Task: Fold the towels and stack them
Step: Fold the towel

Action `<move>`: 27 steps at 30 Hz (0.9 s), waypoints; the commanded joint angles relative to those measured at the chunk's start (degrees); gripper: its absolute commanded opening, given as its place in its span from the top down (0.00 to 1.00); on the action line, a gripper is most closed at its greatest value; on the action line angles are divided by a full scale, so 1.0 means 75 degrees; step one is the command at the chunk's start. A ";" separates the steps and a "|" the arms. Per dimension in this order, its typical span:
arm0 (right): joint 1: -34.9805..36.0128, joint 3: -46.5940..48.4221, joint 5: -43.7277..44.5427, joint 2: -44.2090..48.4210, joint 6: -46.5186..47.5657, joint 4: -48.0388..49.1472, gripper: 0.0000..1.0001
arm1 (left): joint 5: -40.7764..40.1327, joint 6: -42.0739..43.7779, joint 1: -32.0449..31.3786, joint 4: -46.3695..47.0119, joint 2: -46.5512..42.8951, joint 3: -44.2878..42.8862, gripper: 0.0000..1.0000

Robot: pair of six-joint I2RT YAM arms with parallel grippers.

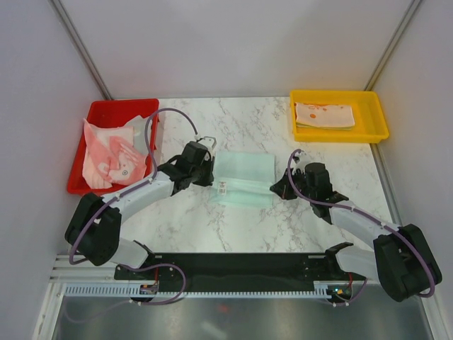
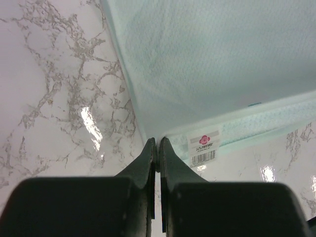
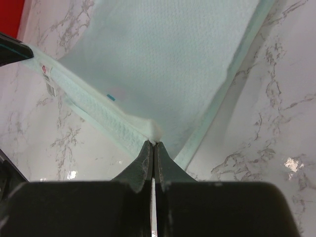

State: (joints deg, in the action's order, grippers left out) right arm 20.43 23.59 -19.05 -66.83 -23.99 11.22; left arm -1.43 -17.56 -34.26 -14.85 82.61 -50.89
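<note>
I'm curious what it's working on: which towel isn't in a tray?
The mint green towel, spread on the table; the pink towel sits in the red tray, the cream towel in the yellow tray.

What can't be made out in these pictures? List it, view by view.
- Print on the green towel's label: left wrist view, too small to read.
- Whether the left gripper pinches cloth: left wrist view, its own shut tips cover the contact.
- Number of folded towels in the yellow tray: top view, stacked and small.
- Number of crumpled towels in the red tray: top view, bunched, partly behind a cable.
</note>
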 commanded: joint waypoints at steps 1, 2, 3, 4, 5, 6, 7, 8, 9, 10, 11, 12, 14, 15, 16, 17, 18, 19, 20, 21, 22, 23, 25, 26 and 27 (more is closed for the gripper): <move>-0.0005 -0.0064 0.0044 0.0133 -0.0130 0.0320 1.00 | -0.0828 -0.0237 0.0010 0.0023 -0.0303 0.0095 0.98; -0.0016 -0.0052 0.0055 0.0133 -0.0072 0.0332 1.00 | -0.0887 -0.0237 0.0010 0.0012 -0.0304 0.0071 0.98; -0.0005 0.0041 0.0125 0.0156 -0.0036 0.0262 1.00 | -0.0945 -0.0225 0.0010 0.0000 -0.0315 -0.0045 0.98; -0.0005 0.0111 0.0149 0.0168 -0.0013 0.0203 1.00 | -0.1062 -0.0190 0.0010 -0.0047 -0.0315 -0.0127 0.98; -0.0005 0.0216 0.0149 0.0145 0.0011 0.0133 1.00 | -0.1144 -0.0155 0.0021 -0.0082 -0.0315 -0.0221 0.98; -0.0005 0.0217 0.0045 0.0133 -0.0047 0.0144 1.00 | -0.1180 -0.0131 0.0010 -0.0129 -0.0304 -0.0361 0.98; 0.0007 0.0183 -0.0038 0.0121 -0.0106 0.0179 1.00 | -0.1134 -0.0131 0.0010 -0.0141 -0.0257 -0.0397 0.98; 0.0065 -0.0003 -0.0085 0.0110 -0.0246 0.0330 1.00 | -0.1110 -0.0131 0.0010 -0.0152 -0.0210 -0.0375 0.98; 0.0100 -0.0145 -0.0108 0.0110 -0.0351 0.0448 0.99 | -0.1110 -0.0177 0.0010 -0.0153 -0.0163 -0.0281 0.98; 0.0124 -0.0308 -0.0109 0.0121 -0.0457 0.0588 0.99 | -0.1098 -0.0213 0.0010 -0.0141 -0.0116 -0.0199 0.98; 0.0159 -0.0612 -0.0132 0.0121 -0.0585 0.0903 0.99 | -0.1098 -0.0306 0.0010 -0.0106 -0.0035 -0.0117 0.98; 0.0171 -0.0754 -0.0132 0.0133 -0.0738 0.1033 0.98 | -0.1110 -0.0353 0.0010 -0.0094 0.0024 0.0023 0.98; 0.0183 -0.1000 -0.0051 0.0110 -0.0751 0.1210 0.97 | -0.0947 -0.0458 -0.0014 -0.0013 0.0118 0.0082 0.98; 0.0183 -0.1036 -0.0004 0.0110 -0.0716 0.1222 0.96 | -0.0911 -0.0494 -0.0037 0.0000 0.0130 0.0129 0.98; 0.0183 -0.1060 0.0032 0.0110 -0.0692 0.1222 0.96 | -0.0911 -0.0541 -0.0084 0.0011 0.0142 0.0153 0.98; 0.0171 -0.1060 0.0032 0.0098 -0.0704 0.1245 0.95 | -0.0899 -0.0564 -0.0107 0.0035 0.0153 0.0165 0.98; 0.0194 -0.1037 0.0032 0.0075 -0.0716 0.1234 0.94 | -0.0899 -0.0576 -0.0108 0.0070 0.0165 0.0211 0.98; 0.0195 -0.1002 0.0044 0.0074 -0.0692 0.1211 0.93 | -0.0899 -0.0611 -0.0131 0.0058 0.0165 0.0235 0.98; 0.0195 -0.0955 0.0032 -0.0007 -0.0681 0.1176 0.93 | -0.0887 -0.0623 -0.0131 0.0070 0.0177 0.0247 0.97; 0.0195 -0.0943 0.0055 -0.0019 -0.0669 0.1187 0.93 | -0.0922 -0.0646 -0.0154 0.0070 0.0189 0.0293 0.96; 0.0195 -0.0931 0.0044 -0.0031 -0.0692 0.1187 0.91 | -0.0934 -0.0670 -0.0166 0.0070 0.0200 0.0317 0.96; 0.0206 -0.0931 0.0020 -0.0112 -0.0715 0.1199 0.88 | -0.0992 -0.0682 -0.0178 0.0070 0.0212 0.0375 0.95; 0.0230 -0.0943 -0.0073 -0.0136 -0.0786 0.1176 0.83 | -0.1039 -0.0717 -0.0190 0.0047 0.0247 0.0399 0.91; 0.0265 -0.0954 -0.0120 -0.0125 -0.0798 0.1129 0.77 | -0.1051 -0.0740 -0.0201 0.0035 0.0247 0.0422 0.80; 0.0277 -0.0966 -0.0144 -0.0067 -0.0821 0.1071 0.75 | -0.1133 -0.0752 -0.0201 0.0035 0.0236 0.0446 0.74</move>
State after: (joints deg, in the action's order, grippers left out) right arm 22.04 16.03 -20.40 -67.42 -29.61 18.83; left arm -5.93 -21.43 -35.81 -14.92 83.90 -48.14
